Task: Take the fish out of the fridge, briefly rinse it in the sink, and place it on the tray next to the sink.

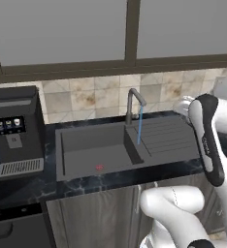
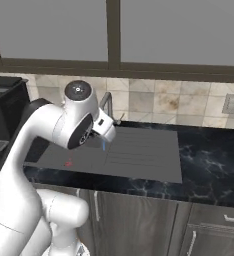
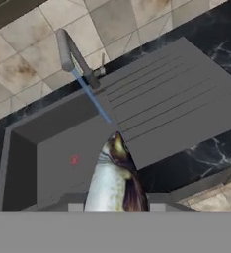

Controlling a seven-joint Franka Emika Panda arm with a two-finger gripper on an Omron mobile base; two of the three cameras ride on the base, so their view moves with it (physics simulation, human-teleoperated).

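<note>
Above the sink's (image 3: 53,158) front edge, the gripper (image 3: 115,207) is clenched on the fish (image 3: 112,180), whose head points toward the thin blue stream (image 3: 95,101) falling from the faucet (image 3: 70,52). Rinsing well likely means easing the fish forward under that stream, over the basin rather than the ribbed drainboard (image 3: 172,94), keeping the grip firm.

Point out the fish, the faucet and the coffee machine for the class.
fish (image 3: 112,183): hand view, pale belly.
faucet (image 1: 130,104): left base view, upright stem.
coffee machine (image 1: 16,128): left base view, front panel.
</note>
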